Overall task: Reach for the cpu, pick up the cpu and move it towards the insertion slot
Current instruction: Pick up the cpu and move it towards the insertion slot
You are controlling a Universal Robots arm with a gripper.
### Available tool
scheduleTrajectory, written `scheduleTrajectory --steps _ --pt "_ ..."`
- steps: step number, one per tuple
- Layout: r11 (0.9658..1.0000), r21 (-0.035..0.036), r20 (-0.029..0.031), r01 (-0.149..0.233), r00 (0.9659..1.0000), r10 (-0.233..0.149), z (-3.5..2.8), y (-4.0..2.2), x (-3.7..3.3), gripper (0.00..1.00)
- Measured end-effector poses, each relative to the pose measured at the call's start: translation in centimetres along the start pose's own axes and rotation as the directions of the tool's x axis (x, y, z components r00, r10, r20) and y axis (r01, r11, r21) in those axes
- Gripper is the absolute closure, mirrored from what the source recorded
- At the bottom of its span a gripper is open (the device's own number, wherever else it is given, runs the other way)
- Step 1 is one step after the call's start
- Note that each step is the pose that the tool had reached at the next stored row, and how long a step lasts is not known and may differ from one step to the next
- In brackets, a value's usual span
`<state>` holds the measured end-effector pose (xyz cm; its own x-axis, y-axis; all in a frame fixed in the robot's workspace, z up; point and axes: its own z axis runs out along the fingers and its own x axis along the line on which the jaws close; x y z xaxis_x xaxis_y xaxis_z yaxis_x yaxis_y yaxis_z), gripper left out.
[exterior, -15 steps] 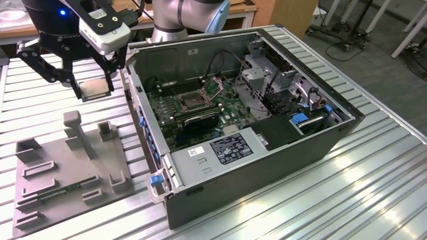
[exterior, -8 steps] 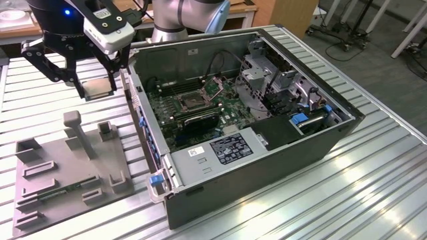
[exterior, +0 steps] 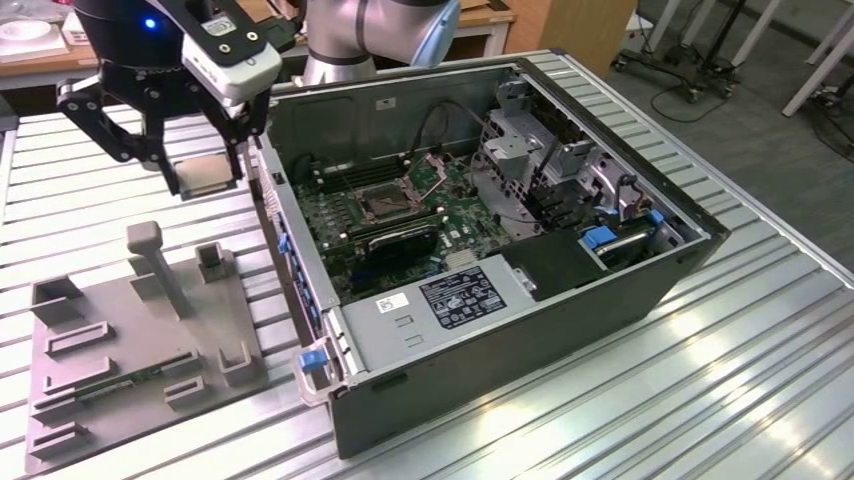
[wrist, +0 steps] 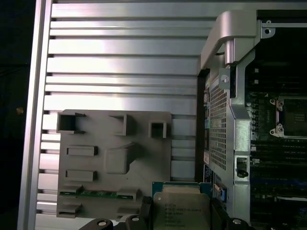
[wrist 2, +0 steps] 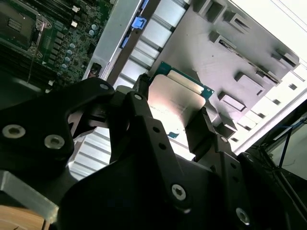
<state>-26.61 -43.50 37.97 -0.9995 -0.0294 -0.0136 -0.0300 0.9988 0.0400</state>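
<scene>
The cpu (exterior: 207, 174), square and so without a long axis, hangs roughly level, clamped between the fingers of the gripper (exterior: 210, 178), its silvery top facing up in the first wrist view (wrist: 181, 207). It sits in the air above the slatted table (exterior: 80, 190), beyond the grey tray (exterior: 127, 360) and just outside the wall of the open computer case (exterior: 534, 300). The insertion slot (exterior: 383, 203) lies inside, well apart across that wall.

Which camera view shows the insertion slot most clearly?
The exterior view: the insertion slot sits whole on the board inside the open computer case, its metal frame clear. The first wrist view shows it cut at the edge; the second wrist view catches a corner.
</scene>
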Motion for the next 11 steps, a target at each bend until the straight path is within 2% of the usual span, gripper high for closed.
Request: scheduleTrajectory --steps 11 --pt "1.0000 -0.0001 0.0001 0.000 1.0000 0.000 0.02 -0.03 -1.03 0.45"
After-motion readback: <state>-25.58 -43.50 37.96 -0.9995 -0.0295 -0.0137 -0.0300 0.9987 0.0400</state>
